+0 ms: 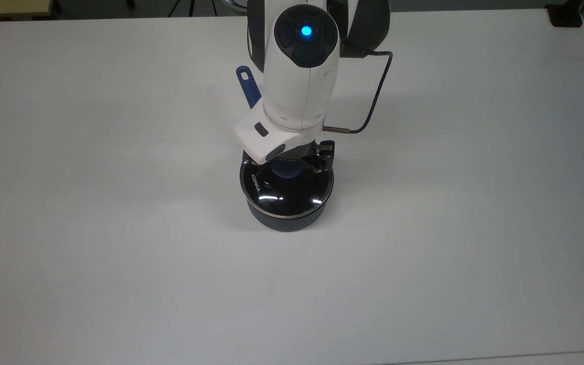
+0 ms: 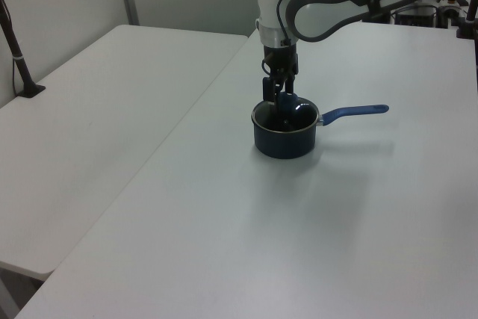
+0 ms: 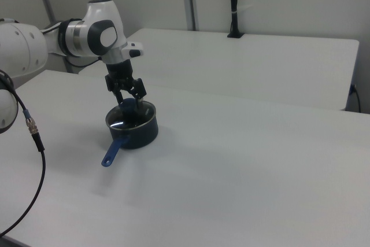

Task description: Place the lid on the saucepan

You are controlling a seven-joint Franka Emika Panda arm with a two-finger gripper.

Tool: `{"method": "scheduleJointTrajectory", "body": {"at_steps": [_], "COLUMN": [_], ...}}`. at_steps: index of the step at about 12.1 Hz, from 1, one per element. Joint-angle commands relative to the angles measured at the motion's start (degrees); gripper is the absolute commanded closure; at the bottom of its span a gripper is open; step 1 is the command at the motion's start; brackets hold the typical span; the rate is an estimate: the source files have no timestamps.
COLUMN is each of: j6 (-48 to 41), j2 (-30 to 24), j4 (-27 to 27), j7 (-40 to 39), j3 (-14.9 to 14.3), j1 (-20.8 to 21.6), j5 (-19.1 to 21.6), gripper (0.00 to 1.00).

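lid (image 1: 287, 188) flat on saucepan (image 1: 286, 217), rims matched | saucepan mid-table (image 1: 119, 203), handle to 11 o'clock in the top view | gripper (image 1: 292, 165) above blue knob (image 1: 285, 170), fingers spread either side

From my station, the arm (image 1: 299, 76) presents white moulded shells with dark grey bands at the joints. Directly above the gripper (image 1: 292, 165), the top view shows a round dark grey cap (image 1: 306, 35) carrying a lit blue indicator light (image 1: 306, 31) at its centre. Just above the gripper sits a white angular flange block (image 1: 266, 139) with two small dark insets. The gripper body and fingers (image 3: 140, 89) are black. A thin dark cable (image 1: 375, 96) loops beside the wrist to a metal connector (image 1: 336, 131) next to the gripper mount. In the right view, a second black cable (image 3: 34, 166) with a silver connector hangs well apart from the gripper.
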Motion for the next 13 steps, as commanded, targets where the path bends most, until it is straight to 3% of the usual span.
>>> {"method": "scheduleJointTrajectory", "body": {"at_steps": [1,6,10,13], "j6": [-3.62,-14.60,-16.46,-16.02], "j2": [-3.56,-15.07,-25.00,-26.61], "j4": [0.66,-3.81,-11.27,-11.91], "j7": [-1.00,-6.79,-10.40,-9.88], "j3": [-0.33,-0.94,-1.03,-1.21], "j1": [0.55,-1.55,-10.77,-14.48], "j5": [0.70,0.44,-0.18,-0.26], "gripper": [0.00,0.00,0.00,0.00]}}
